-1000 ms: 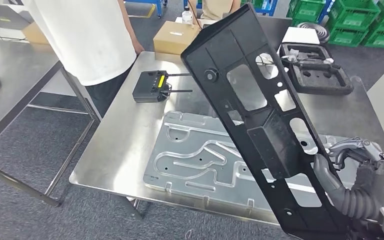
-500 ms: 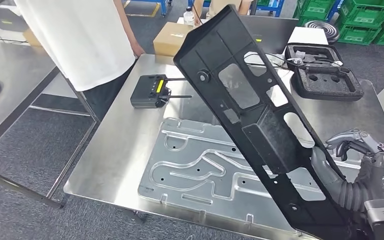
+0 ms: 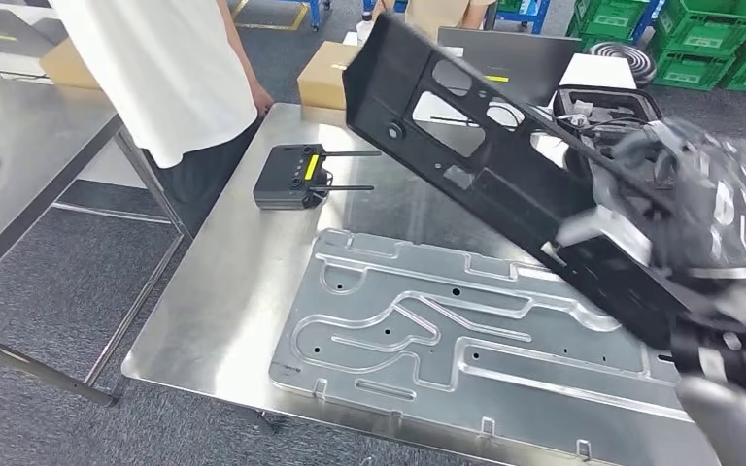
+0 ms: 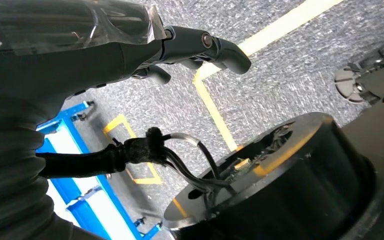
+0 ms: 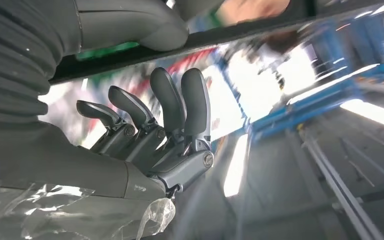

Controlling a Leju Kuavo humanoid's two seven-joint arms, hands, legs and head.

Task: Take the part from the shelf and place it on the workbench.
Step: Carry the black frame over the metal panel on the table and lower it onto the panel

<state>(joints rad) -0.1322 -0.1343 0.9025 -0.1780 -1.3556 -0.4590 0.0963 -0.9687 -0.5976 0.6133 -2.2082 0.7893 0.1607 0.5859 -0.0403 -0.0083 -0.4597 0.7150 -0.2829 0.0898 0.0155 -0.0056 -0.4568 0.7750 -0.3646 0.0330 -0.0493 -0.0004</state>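
The part is a long black plastic panel with several cut-outs. It hangs tilted above the steel workbench, its high end toward the far side, touching nothing below. My right hand, blurred and wrapped in clear film, holds its near end at the right. In the right wrist view the thumb lies on one face of the part's edge and the fingers reach up the other face. My left hand hangs over grey floor with its fingers loosely apart, holding nothing.
A grooved metal plate lies flat on the workbench under the part. A black remote, a cardboard box and a black foam case sit farther back. A person in a white shirt stands at the far left corner.
The part has swung from a steep lean to a flatter tilt as my right hand rose with its near end. The view has shifted slightly.
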